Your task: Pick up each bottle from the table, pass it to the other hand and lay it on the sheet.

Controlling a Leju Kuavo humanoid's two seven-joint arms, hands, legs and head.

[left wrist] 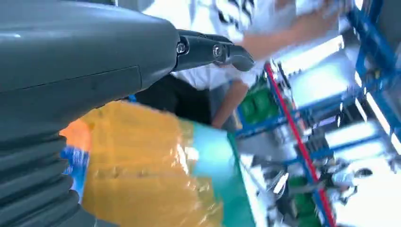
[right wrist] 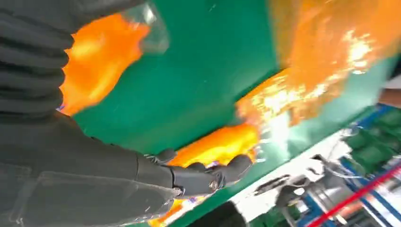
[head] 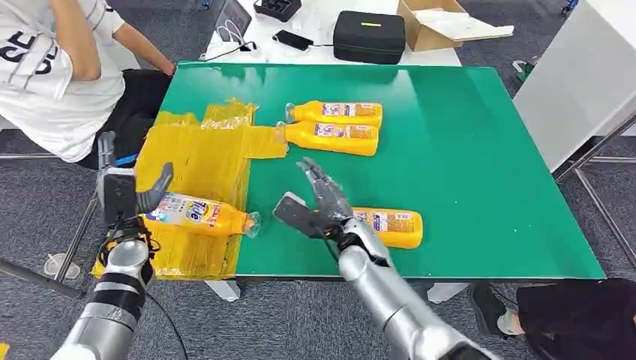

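We see a green worktop [head: 465, 172] with a crumpled yellow sheet [head: 202, 161] spread over its nine o'clock side, reaching the near edge. Our left hand [head: 127, 195] sits at the sheet's outer edge, at about eight o'clock on the worktop, and is open, holding nothing, beside the base end of a bottle [head: 199, 214]. That bottle lies nearly level on the sheet, its clear cap pointing toward three o'clock, just past the sheet's inner border. The left fingers [head: 159, 184] are spread open, clear of the bottle's base; from the left wrist camera, one dark finger [left wrist: 213, 51] juts out above the yellow plastic.

Our right hand [head: 319, 206] hovers over the green surface near six o'clock, holding nothing. Its fingers [head: 319, 180] are spread apart and point toward twelve o'clock. Just beside it, at its three o'clock, a near bottle [head: 394, 225] lies flat on the worktop, partly hidden behind the wrist.

Two more bottles lie side by side toward twelve o'clock, caps facing the sheet: the far bottle [head: 337, 112] and the middle bottle [head: 334, 137], whose cap touches the sheet's edge.

A person in a white shirt [head: 45, 67] sits at ten o'clock. Beyond the worktop stand a black case [head: 369, 36] and a cardboard box [head: 439, 22].
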